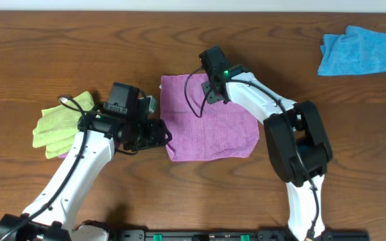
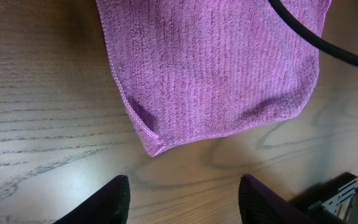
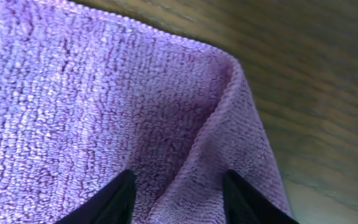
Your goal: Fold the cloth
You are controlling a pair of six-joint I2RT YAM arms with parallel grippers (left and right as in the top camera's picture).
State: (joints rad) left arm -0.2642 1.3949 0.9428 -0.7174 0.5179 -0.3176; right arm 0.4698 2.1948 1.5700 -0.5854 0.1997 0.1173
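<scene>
I have the purple-magenta square terry cloth [image 1: 210, 127] lying near the middle of the brown wooden desk [image 1: 79, 53], between my two arms. From overhead it is spread out mostly flat in one layer, roughly square with rounded corners. Up close in the left wrist view the cloth [image 2: 216, 68] shows fine ribbed rows of pile and a narrow stitched hem, with a small pucker at the corner nearest the camera. A black cable [image 2: 303, 37] crosses above it.

My left end effector [image 1: 156, 132] sits just beside the cloth's left edge. In its own camera the left end effector [image 2: 185, 193] has its fingers well apart over bare wood, with nothing between them and the cloth corner just ahead.

My right end effector [image 1: 213, 90] is down on the far part of the cloth. In its camera the right end effector [image 3: 179, 186] straddles a raised ridge of hemmed cloth [image 3: 104, 93]; I cannot tell whether it is pinching the fabric.

A crumpled lime-green cloth [image 1: 62, 124] lies by the left arm, and a bright blue cloth [image 1: 359, 50] lies at the far right corner.
</scene>
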